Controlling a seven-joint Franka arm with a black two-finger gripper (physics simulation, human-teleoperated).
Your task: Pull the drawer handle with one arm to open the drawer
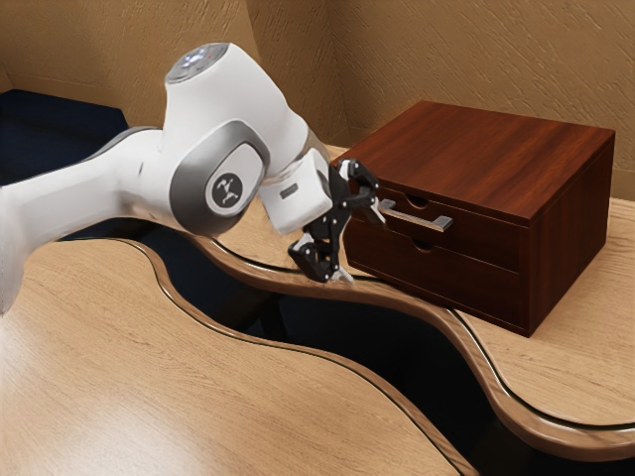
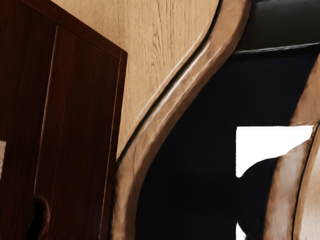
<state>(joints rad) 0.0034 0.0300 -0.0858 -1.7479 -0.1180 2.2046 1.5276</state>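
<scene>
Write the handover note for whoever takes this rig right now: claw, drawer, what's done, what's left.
Claw: open, spread wide at the cabinet's front. One finger sits by the end of the handle nearest the arm, not clamped on it.
Things: the wooden cabinet stands on the table. The metal handle is on the upper drawer.
Done: the claw is at the handle. The upper drawer looks shut or barely out.
Left: get the handle between the fingers, shut on it, and pull toward the arm.

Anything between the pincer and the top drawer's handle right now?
Nothing. In the exterior view the open pincer has its upper finger at the near end of the handle; its lower finger hangs low beside the cabinet.
</scene>
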